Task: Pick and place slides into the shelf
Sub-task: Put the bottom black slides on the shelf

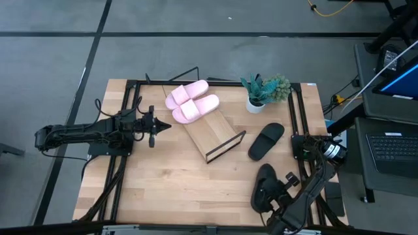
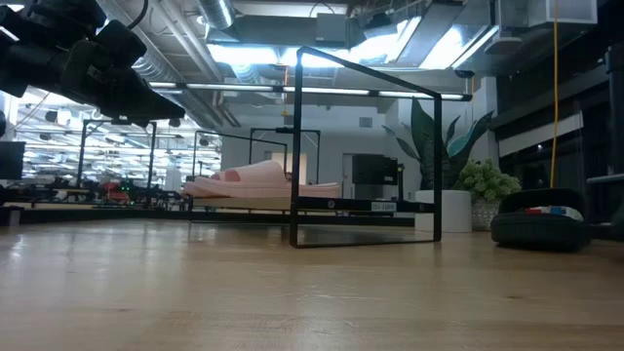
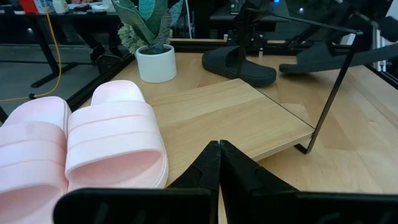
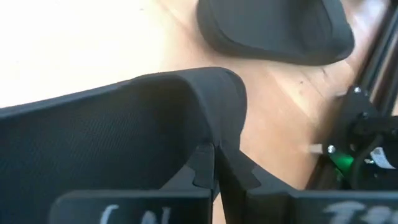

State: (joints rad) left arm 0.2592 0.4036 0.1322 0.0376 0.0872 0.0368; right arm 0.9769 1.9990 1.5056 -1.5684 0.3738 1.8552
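Note:
Two pale pink slides [image 1: 191, 102] lie side by side on the far end of the slanted wooden shelf [image 1: 212, 134]; they also show in the left wrist view [image 3: 81, 149]. One black slide [image 1: 266, 141] lies flat on the table to the right of the shelf. My right gripper [image 1: 273, 193] is near the table's front right and is shut on the second black slide [image 1: 264, 185]. My left gripper [image 1: 159, 125] is shut and empty, just left of the shelf and above the table; it also shows in the low view [image 2: 161, 115]. My right gripper pinches the edge of the black slide's wide strap [image 4: 214, 134] between its two fingers. In the left wrist view the slide [image 3: 329, 59] shows tilted. Whether any part of it rests on the table I cannot tell.
A small potted plant [image 1: 261, 93] in a white pot stands at the far right, behind the loose black slide. The shelf's black wire frame [image 2: 366, 156] rises above the board. Black frame rails [image 1: 297, 117] run along the table's left and right sides. Bare wood lies in front of the shelf.

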